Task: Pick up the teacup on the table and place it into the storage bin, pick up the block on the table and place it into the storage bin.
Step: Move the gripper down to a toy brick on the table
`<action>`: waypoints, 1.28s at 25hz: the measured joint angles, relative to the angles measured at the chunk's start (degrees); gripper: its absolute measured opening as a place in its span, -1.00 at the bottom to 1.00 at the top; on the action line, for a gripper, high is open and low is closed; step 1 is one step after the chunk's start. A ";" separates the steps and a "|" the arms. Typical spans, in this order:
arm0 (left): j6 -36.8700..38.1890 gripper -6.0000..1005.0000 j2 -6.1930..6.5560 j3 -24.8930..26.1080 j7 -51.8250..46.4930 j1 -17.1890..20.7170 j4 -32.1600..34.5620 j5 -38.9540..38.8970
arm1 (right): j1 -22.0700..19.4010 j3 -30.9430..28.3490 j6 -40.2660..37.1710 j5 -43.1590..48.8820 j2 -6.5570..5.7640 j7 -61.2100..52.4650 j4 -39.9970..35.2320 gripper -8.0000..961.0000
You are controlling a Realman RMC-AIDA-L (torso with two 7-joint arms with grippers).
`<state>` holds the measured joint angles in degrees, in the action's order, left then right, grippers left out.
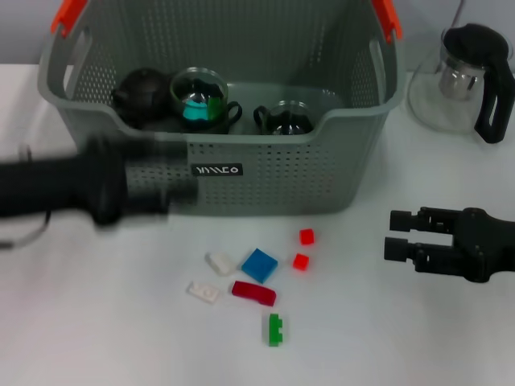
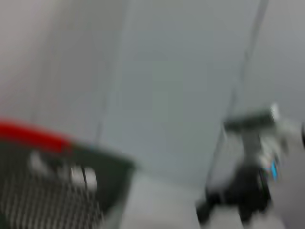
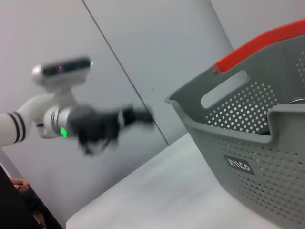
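The grey-green storage bin (image 1: 265,173) stands at the back of the table, and its perforated wall also shows in the right part of the right wrist view (image 3: 248,143). Inside it are a glass teacup (image 1: 197,100) with something teal and green in it, and a second teacup (image 1: 286,119). Several small blocks lie in front of the bin, among them a blue block (image 1: 259,264), two red cubes (image 1: 306,236) and a green one (image 1: 275,329). My left gripper (image 1: 179,193) is a motion-blurred streak in front of the bin's left half. My right gripper (image 1: 398,235) is open and empty, right of the blocks.
A black teapot (image 1: 141,95) sits in the bin's left corner. A glass teapot (image 1: 463,80) with a black handle stands right of the bin. White blocks (image 1: 219,262) and a dark red piece (image 1: 253,293) lie among the others.
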<state>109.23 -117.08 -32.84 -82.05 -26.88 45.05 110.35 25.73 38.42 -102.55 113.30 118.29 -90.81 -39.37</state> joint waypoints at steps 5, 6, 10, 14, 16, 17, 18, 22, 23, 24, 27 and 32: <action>-1.79 0.25 -1.18 -0.37 7.99 2.07 0.78 10.73 | -0.01 -0.55 0.14 -0.01 0.14 0.56 0.00 0.46; -2.68 0.25 -1.39 -0.37 8.62 2.11 0.68 11.90 | 0.01 -1.09 0.15 -0.02 0.25 0.98 0.00 0.46; -6.16 0.25 -2.63 -0.35 9.78 2.15 0.43 14.40 | -0.03 -3.80 -0.62 -0.18 0.95 7.23 1.92 0.46; -7.61 0.25 -3.22 -0.35 9.91 1.93 0.50 15.14 | -0.82 -4.67 -1.46 -0.22 1.14 16.23 6.39 0.46; -7.80 0.24 -3.22 -0.29 9.95 1.80 0.56 15.46 | -1.26 -4.75 -1.51 -0.18 1.00 17.61 7.50 0.37; -7.80 0.24 -3.17 -0.28 9.96 1.75 0.57 15.59 | -1.42 -4.81 -1.55 -0.17 0.86 17.74 7.75 0.32; -7.81 0.24 -3.10 -0.27 9.97 1.71 0.59 15.73 | -1.59 -5.01 -1.75 -0.17 0.71 17.67 7.89 0.28; -7.86 0.22 -3.05 -0.65 10.10 1.61 0.70 16.91 | -2.32 -6.77 -3.15 -0.18 0.41 17.39 7.92 0.17; -8.02 0.22 -3.07 -0.96 10.28 1.58 0.74 17.42 | -2.54 -7.42 -3.39 -0.18 0.38 17.37 7.78 0.15; -8.26 0.21 -3.18 -1.60 10.67 1.62 0.73 17.91 | -2.73 -7.82 -3.48 -0.18 0.38 17.37 7.68 0.13; -10.12 0.20 -4.21 -3.19 13.88 2.28 0.48 18.45 | -3.07 -8.78 -3.59 -0.19 0.32 17.37 7.58 0.11; -16.37 0.18 -6.81 -4.17 19.75 3.24 -0.03 18.68 | -2.71 -9.14 -3.63 -0.18 0.26 17.20 7.57 0.11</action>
<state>92.86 -123.89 -37.01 -62.30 -23.64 45.02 129.03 23.02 29.28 -106.18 113.11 118.56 -73.61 -31.80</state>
